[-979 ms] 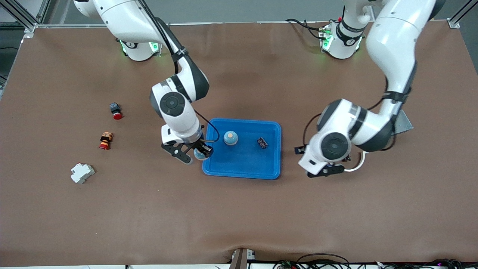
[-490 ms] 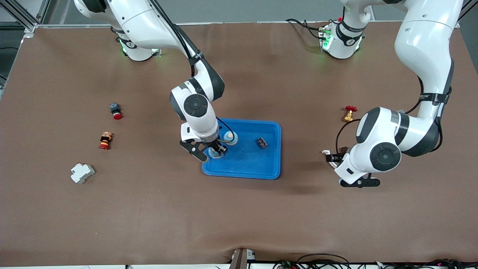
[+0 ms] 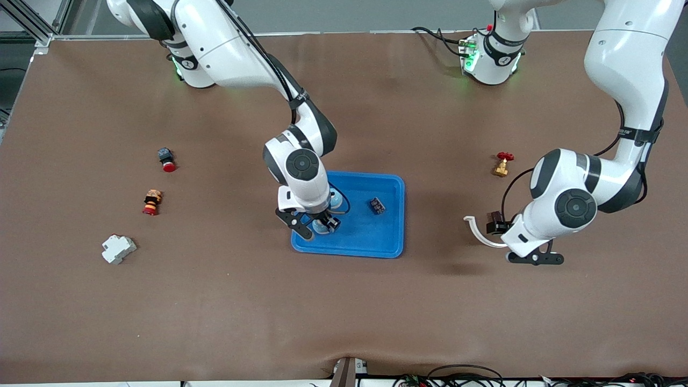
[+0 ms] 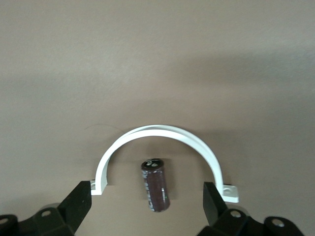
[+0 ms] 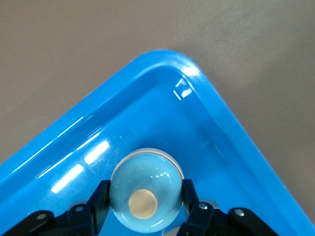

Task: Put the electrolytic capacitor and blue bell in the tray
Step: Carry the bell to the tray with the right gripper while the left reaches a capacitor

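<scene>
Although the right arm's wrist covers much of it in the front view, the right end effector (image 5: 143, 197) is closed on the blue bell (image 5: 142, 183), a glossy pale-blue dome with a cream button on top, over the tray (image 3: 376, 244) corner nearest the white block (image 3: 119, 249); whether the bell touches the tray floor cannot be told. A second blue dome (image 3: 336, 201) in the tray is half hidden. Near the red-handled valve (image 3: 501, 164), the left end effector (image 4: 146, 202) hangs open over the electrolytic capacitor (image 4: 156, 184), a dark maroon cylinder lying on the tabletop (image 4: 157, 59) inside a white curved clamp (image 4: 162, 132).
</scene>
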`<action>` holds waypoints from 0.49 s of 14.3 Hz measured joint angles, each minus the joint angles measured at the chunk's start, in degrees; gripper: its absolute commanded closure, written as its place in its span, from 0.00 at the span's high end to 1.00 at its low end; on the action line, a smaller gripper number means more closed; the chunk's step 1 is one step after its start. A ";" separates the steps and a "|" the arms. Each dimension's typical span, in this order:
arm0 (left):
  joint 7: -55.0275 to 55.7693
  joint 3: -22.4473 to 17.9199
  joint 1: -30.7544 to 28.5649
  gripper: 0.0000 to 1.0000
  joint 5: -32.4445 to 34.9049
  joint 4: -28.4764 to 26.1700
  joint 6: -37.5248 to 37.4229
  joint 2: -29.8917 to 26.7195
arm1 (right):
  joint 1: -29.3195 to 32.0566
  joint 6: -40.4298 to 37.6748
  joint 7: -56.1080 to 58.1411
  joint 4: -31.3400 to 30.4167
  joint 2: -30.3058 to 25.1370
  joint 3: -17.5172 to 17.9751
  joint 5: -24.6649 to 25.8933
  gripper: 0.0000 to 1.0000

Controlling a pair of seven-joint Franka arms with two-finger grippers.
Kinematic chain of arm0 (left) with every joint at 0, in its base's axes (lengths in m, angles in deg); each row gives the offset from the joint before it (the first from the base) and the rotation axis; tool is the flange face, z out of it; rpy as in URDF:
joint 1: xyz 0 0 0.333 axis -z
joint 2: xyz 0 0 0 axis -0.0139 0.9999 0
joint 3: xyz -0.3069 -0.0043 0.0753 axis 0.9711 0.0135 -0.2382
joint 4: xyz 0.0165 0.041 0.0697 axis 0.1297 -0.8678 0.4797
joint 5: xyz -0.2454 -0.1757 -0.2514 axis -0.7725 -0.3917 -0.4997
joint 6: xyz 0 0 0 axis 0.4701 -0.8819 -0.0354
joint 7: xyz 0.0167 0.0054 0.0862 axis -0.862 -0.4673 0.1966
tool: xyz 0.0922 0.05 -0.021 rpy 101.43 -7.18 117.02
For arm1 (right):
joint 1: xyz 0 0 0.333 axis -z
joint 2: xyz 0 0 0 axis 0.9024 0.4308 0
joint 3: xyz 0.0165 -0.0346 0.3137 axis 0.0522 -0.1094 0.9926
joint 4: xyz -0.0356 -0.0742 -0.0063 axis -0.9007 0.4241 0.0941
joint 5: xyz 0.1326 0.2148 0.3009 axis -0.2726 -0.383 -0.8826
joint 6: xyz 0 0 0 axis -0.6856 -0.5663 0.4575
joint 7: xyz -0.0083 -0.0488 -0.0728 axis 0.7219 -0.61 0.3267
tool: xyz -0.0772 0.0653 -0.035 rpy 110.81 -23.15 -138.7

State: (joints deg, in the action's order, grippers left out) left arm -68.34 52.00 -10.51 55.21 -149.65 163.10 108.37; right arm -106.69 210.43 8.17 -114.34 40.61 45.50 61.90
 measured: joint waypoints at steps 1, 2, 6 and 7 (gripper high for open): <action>-0.07 0.01 -0.41 1.00 0.00 -1.31 0.96 -0.26 | -0.11 0.00 -0.47 0.78 0.90 0.00 0.02 0.00; -0.07 0.02 -0.75 1.00 0.00 -2.44 1.88 -0.30 | -0.19 0.08 -0.82 1.39 1.62 0.00 0.03 0.00; 0.02 0.01 -1.99 1.00 -0.10 -5.39 4.25 -0.25 | -0.58 0.07 -1.96 2.69 2.49 -0.14 0.19 0.00; 0.08 0.01 -2.24 1.00 -0.13 -5.77 4.29 -0.22 | -0.79 0.04 -2.18 2.88 2.62 -0.29 0.24 0.00</action>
State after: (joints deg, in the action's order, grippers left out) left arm -68.26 52.01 -12.75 55.08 -155.43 167.38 108.15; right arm -107.49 210.48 5.98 -111.46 43.23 45.21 62.14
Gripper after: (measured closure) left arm 0.000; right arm 0.366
